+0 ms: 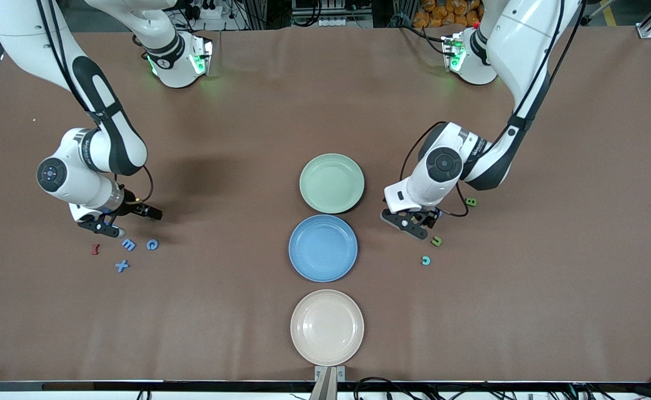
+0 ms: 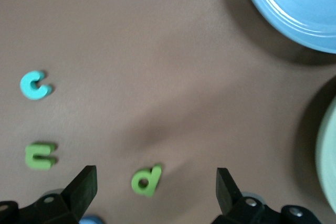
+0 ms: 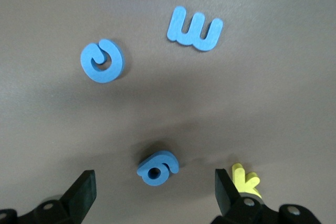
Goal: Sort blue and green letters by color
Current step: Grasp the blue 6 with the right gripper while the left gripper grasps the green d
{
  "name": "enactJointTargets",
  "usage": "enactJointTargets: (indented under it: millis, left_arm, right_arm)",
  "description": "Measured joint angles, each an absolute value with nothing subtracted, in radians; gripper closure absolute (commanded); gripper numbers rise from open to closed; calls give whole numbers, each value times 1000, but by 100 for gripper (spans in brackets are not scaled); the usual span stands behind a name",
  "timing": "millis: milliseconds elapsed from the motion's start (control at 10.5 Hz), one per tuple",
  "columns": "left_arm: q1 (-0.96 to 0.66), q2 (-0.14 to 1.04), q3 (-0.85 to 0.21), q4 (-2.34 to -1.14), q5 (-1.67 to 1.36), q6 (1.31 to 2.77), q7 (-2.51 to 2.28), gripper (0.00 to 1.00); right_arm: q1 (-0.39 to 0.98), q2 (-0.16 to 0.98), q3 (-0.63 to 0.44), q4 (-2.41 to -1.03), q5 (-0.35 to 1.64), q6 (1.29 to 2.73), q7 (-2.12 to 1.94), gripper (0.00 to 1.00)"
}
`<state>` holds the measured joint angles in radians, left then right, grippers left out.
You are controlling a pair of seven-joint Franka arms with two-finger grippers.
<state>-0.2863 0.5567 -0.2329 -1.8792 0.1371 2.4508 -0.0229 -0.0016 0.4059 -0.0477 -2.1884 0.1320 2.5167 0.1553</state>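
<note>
My right gripper (image 1: 108, 225) (image 3: 155, 182) hangs open low over the table, a blue 6-shaped letter (image 3: 157, 168) lying between its fingers, untouched. Close by lie a blue round letter (image 3: 102, 60) (image 1: 152, 244), a blue m-shaped letter (image 3: 195, 29) (image 1: 129, 244) and a blue x (image 1: 122, 266). My left gripper (image 1: 414, 222) (image 2: 156, 182) is open too, over a green d (image 2: 147, 180). Beside it lie a green u-shaped letter (image 2: 40, 156) (image 1: 436, 241), a teal c (image 2: 35, 85) (image 1: 426, 260) and a green B (image 1: 471, 202).
Three empty plates stand in a row mid-table: green (image 1: 332, 183), blue (image 1: 323, 248) nearer the camera, beige (image 1: 327, 327) nearest. A yellow K-shaped piece (image 3: 245, 179) lies beside the right gripper's finger. A dark red piece (image 1: 95, 249) lies by the blue letters.
</note>
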Motion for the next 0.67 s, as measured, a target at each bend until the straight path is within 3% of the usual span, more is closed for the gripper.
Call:
enactJointTargets:
  millis: [190, 571, 667]
  left_arm:
    - [-288, 612, -233, -1836, 153, 2456, 164, 0]
    - [-281, 639, -232, -1817, 153, 2456, 307, 0]
    - [-281, 640, -233, -1819, 153, 2455, 316, 0]
  right_arm:
    - [12, 419, -45, -2190, 133, 2524, 185, 1]
    - [22, 436, -45, -2192, 135, 2538, 193, 30]
    - [22, 437, -46, -2194, 135, 2538, 193, 32]
